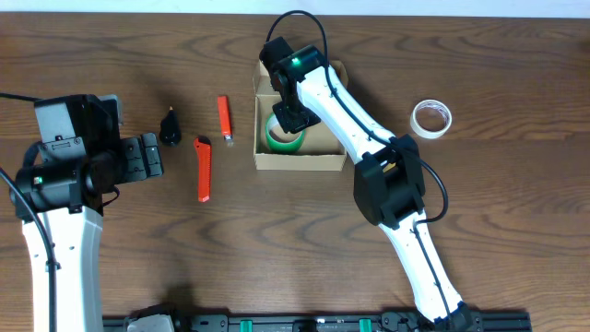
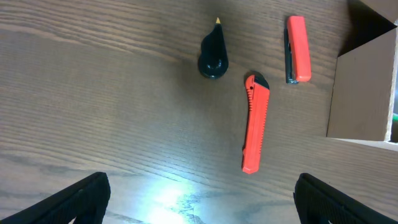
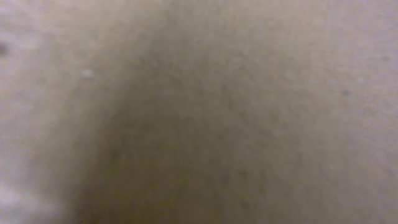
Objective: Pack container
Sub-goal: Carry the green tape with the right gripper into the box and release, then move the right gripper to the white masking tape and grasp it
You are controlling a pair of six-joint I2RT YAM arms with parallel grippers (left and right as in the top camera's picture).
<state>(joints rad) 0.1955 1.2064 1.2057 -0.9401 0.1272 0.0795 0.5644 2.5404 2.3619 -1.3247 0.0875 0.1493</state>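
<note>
Packed in box (image 1: 300, 162): green tape (image 1: 281, 138); unpacked: white tape (image 1: 415, 120), cutter, stapler; left claw (image 2: 202, 199) wide open, empty; right claw (image 1: 293, 118) inside box, grip cannot tell.

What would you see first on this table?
The white right arm pokes down into the brown cardboard box in the middle, where a bright green tape roll lies. Left of the box, a long orange cutter and a shorter orange stapler lie on the dark wood. A white tape roll sits off to the right.
</note>
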